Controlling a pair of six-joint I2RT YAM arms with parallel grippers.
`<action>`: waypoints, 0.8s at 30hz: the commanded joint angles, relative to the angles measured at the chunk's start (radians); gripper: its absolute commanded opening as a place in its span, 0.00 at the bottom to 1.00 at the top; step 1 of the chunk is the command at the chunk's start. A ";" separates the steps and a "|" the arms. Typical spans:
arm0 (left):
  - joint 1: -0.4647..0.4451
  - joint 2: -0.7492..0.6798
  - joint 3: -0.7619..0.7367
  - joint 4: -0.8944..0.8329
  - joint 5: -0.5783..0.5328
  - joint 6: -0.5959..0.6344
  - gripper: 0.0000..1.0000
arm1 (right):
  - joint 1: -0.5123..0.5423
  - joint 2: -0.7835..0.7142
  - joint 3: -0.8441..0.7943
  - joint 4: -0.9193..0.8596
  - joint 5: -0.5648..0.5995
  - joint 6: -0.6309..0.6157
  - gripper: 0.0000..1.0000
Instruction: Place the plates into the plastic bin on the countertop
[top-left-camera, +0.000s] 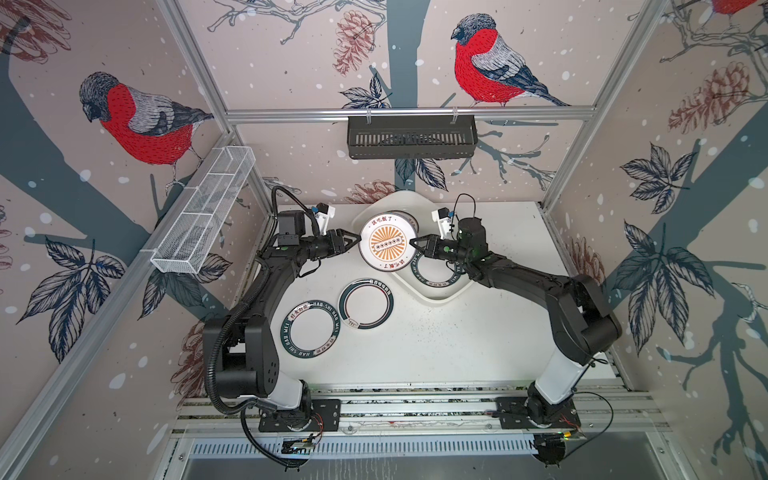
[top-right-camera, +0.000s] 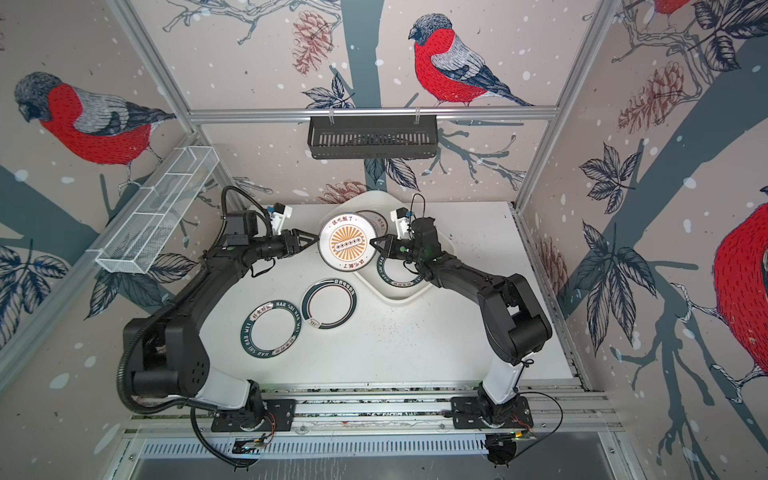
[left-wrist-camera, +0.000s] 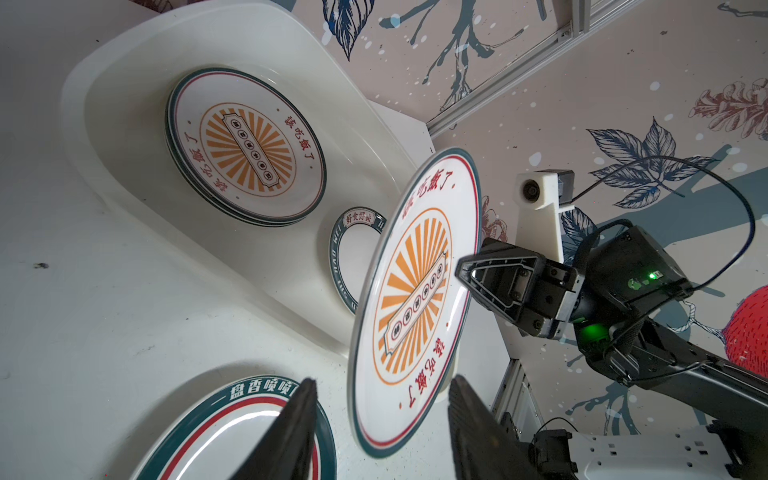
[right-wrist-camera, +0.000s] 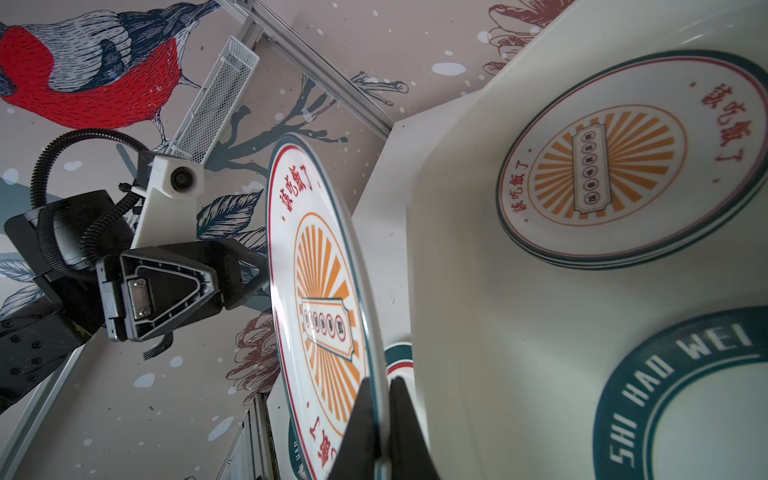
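Observation:
A sunburst plate (top-left-camera: 386, 245) (top-right-camera: 347, 243) hangs tilted in the air above the near-left rim of the plastic bin (top-left-camera: 440, 297). My right gripper (top-left-camera: 413, 242) (right-wrist-camera: 380, 380) is shut on its right rim. My left gripper (top-left-camera: 357, 240) (left-wrist-camera: 382, 379) stands open at its left rim, fingers apart on either side of the edge without touching. In the bin lie a stack of sunburst plates (left-wrist-camera: 245, 149) and a teal lettered plate (right-wrist-camera: 665, 395). Two more plates rest on the countertop (top-left-camera: 457, 345): a teal lettered one (top-left-camera: 308, 329) and a teal-and-red ringed one (top-left-camera: 365, 303).
A black slotted basket (top-left-camera: 411, 137) hangs on the back rail. A white wire mesh basket (top-left-camera: 203, 212) hangs on the left wall rail. Aluminium framing edges the table, and both arm bases sit on the front rail.

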 joint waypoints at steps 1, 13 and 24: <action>0.000 -0.020 0.009 0.003 -0.039 0.022 0.53 | -0.044 -0.031 -0.012 0.015 -0.024 -0.026 0.03; 0.000 -0.031 -0.004 0.019 -0.027 0.021 0.54 | -0.208 -0.043 0.133 -0.497 0.074 -0.297 0.03; 0.000 -0.021 0.010 0.015 -0.001 0.020 0.54 | -0.268 0.014 0.191 -0.667 0.086 -0.390 0.03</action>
